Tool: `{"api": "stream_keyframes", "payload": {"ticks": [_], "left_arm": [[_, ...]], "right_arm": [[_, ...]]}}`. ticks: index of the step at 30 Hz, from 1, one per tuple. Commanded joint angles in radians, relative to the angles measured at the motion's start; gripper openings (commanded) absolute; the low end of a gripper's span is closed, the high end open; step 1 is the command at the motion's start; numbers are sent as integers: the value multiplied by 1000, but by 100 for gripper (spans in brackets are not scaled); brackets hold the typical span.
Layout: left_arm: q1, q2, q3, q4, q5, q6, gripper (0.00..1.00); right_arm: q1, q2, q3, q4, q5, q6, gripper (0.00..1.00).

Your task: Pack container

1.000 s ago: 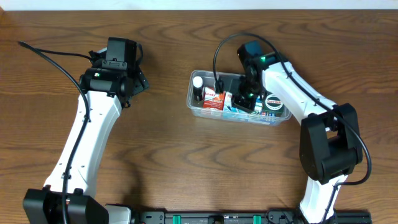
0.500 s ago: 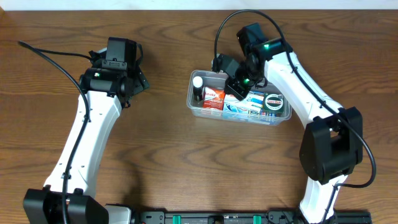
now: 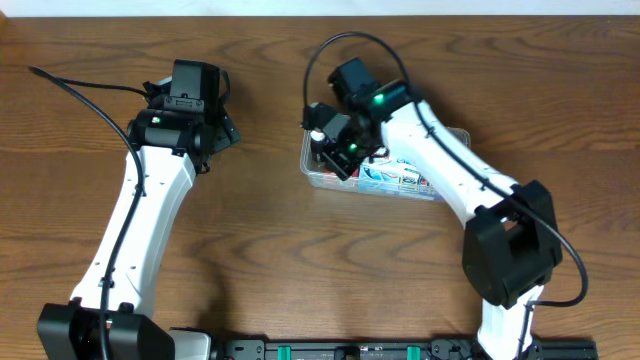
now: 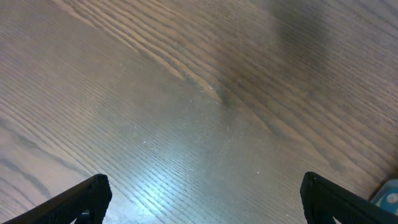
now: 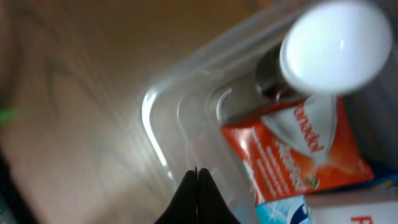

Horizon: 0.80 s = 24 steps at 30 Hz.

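Across the brown wooden tabletop, the white left arm reaches toward the far-left corner, its left gripper spread wide above bare wood. The white right arm bends over the clear plastic rectangular container, near the far edge; the right gripper, pinched closed, hangs over its left-end rim, near a white-capped bottle and red packet

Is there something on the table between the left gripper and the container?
Nothing visible lies between the open left gripper and the container, only bare table. However, the shut right gripper is at the container's left end, the side nearest the left arm.
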Motion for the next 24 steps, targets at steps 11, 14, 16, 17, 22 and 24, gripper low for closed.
{"api": "stream_keyframes", "payload": {"ticks": [11,14,16,17,22,24], "left_arm": [[3,8,-3,-2,-16,6,98],[3,8,-3,-2,-16,6,98],[3,8,-3,-2,-16,6,98],[3,8,-3,-2,-16,6,98],[3,8,-3,-2,-16,6,98],[3,8,-3,-2,-16,6,98]], "right_arm": [[-6,3,17,114,82,265,1],[-2,11,15,100,131,301,1],[1,21,14,94,134,309,1],[1,26,14,90,133,317,1],[5,35,11,79,133,323,1],[7,35,10,71,133,323,1]]}}
